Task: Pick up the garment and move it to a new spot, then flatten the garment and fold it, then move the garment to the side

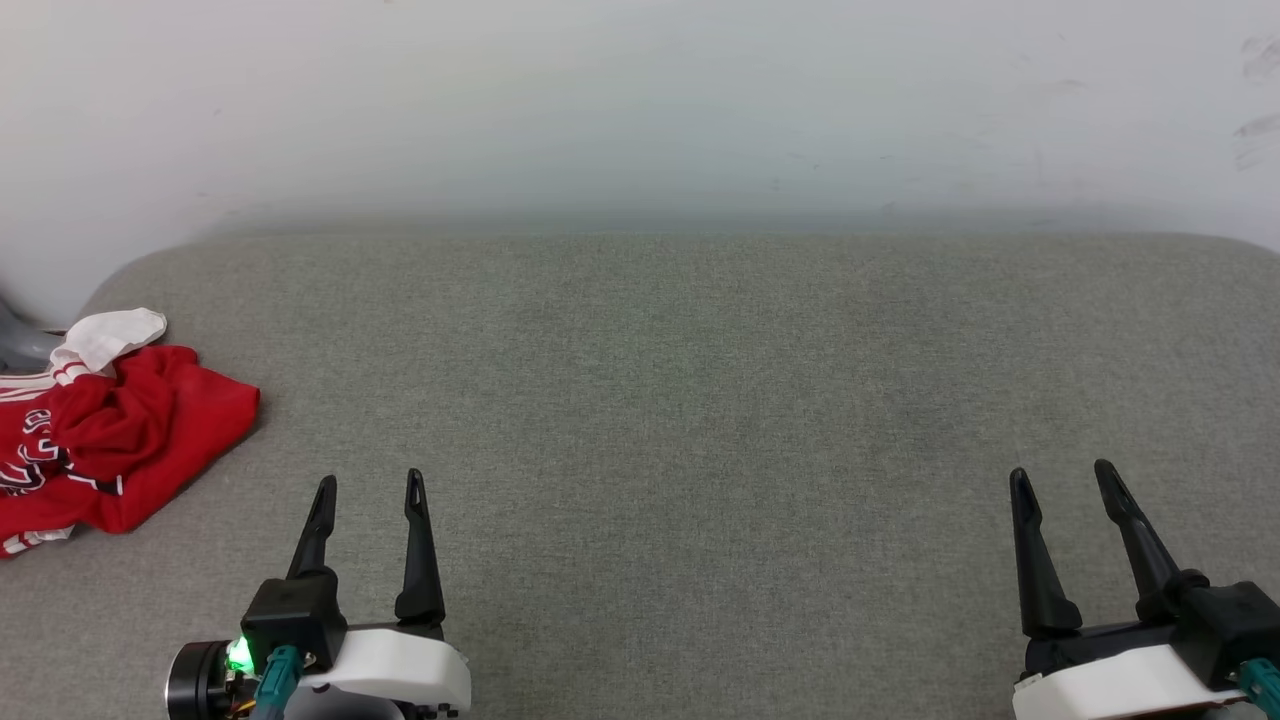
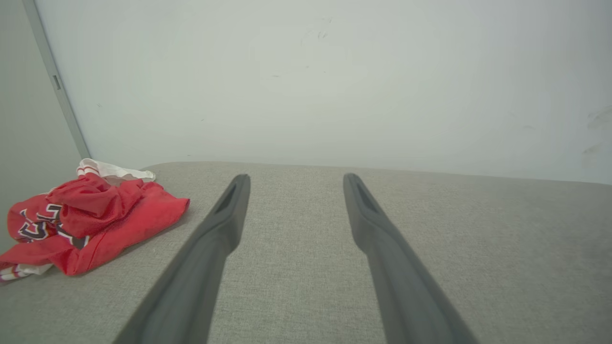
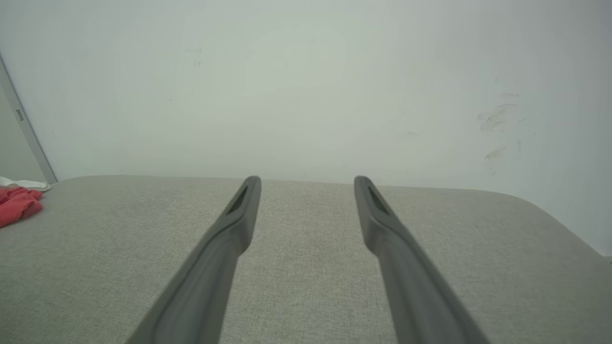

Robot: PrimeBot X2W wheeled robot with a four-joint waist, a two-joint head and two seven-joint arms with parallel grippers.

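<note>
— Where's the garment (image 1: 120, 440)?
— Crumpled at the grey surface's (image 1: 700, 420) left edge, cut off by the head view's frame. Its lettering (image 1: 35, 450) is broken up by folds.
— And the tools?
— The left tool (image 1: 370, 478) and right tool (image 1: 1060, 468) are both spread wide, empty and clear of it. The left wrist view adds a grey wall strip (image 2: 55, 81).

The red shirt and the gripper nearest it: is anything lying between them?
No. Between the garment and the left gripper the grey padded surface is bare; the head view and the left wrist view both show that.
</note>
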